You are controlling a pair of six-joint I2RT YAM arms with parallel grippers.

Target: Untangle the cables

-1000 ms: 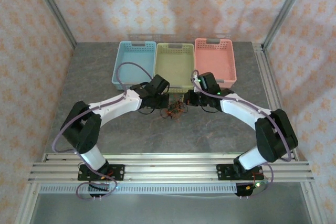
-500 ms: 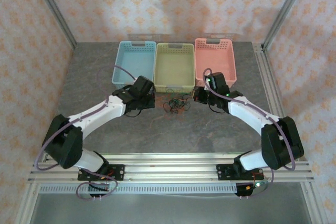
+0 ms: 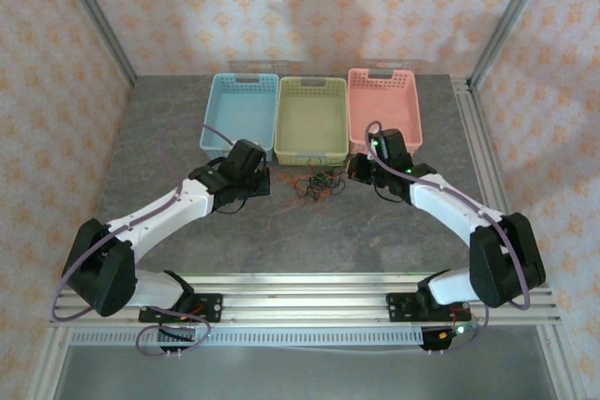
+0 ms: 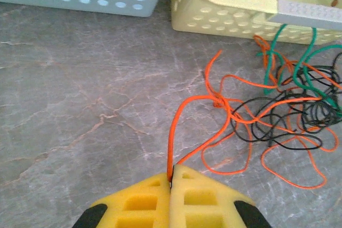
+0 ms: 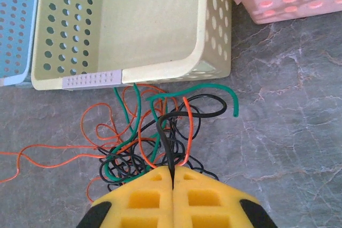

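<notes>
The left gripper (image 4: 172, 173) pinched a thin orange wire (image 4: 171, 142) and the right gripper (image 5: 172, 173) a thin black wire (image 5: 169, 148), apparently so opposite pulls could loosen the knot. The tangle of orange, black and green cables (image 3: 314, 185) lay on the grey stone-patterned counter (image 4: 80, 105) between both grippers, just ahead of each.

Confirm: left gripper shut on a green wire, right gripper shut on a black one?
No. The left gripper is shut on an orange wire, not green; the left wrist view shows it. The right gripper is indeed shut on a black wire.
</notes>
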